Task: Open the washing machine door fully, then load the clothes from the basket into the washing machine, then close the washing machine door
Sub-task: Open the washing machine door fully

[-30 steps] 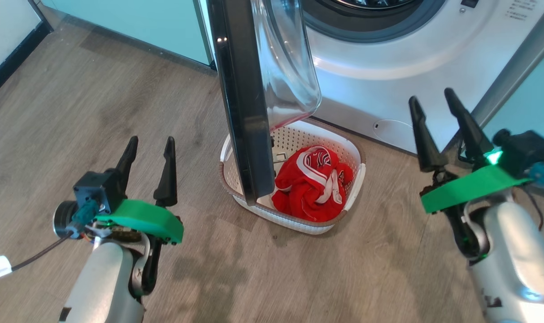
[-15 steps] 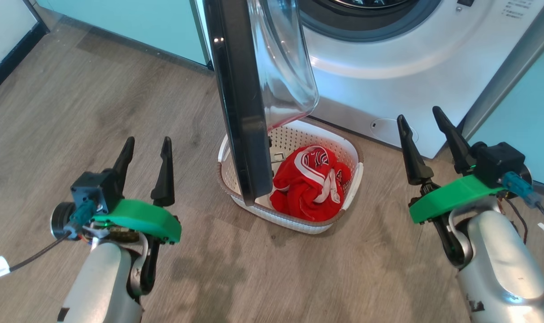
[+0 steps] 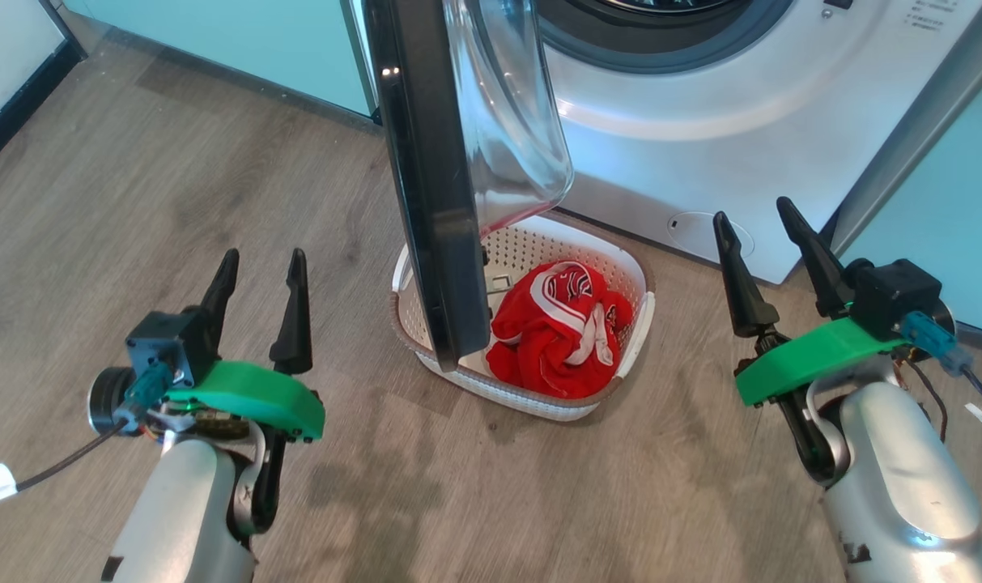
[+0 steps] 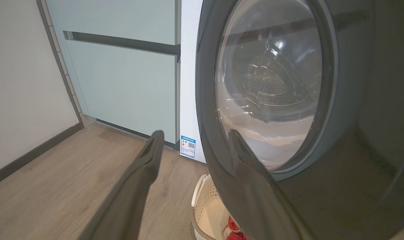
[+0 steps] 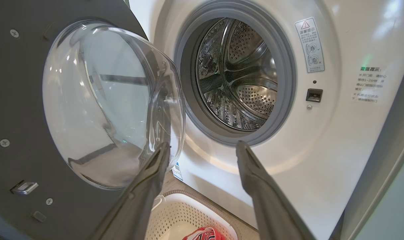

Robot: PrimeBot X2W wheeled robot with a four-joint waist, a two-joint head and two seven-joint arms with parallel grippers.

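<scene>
We are holding left gripper [image 3: 264, 257] and right gripper [image 3: 751, 212] spread, empty, flanking the basket [image 3: 531, 402] at 12 o'clock — leaving the clothes [image 3: 555, 332] inside reachable (the washing machine door [image 3: 434, 202] is overhanging its 9 o'clock edge).

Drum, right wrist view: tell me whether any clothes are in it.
No, the drum shows bare steel, and the red clothes lie in the basket.
</scene>
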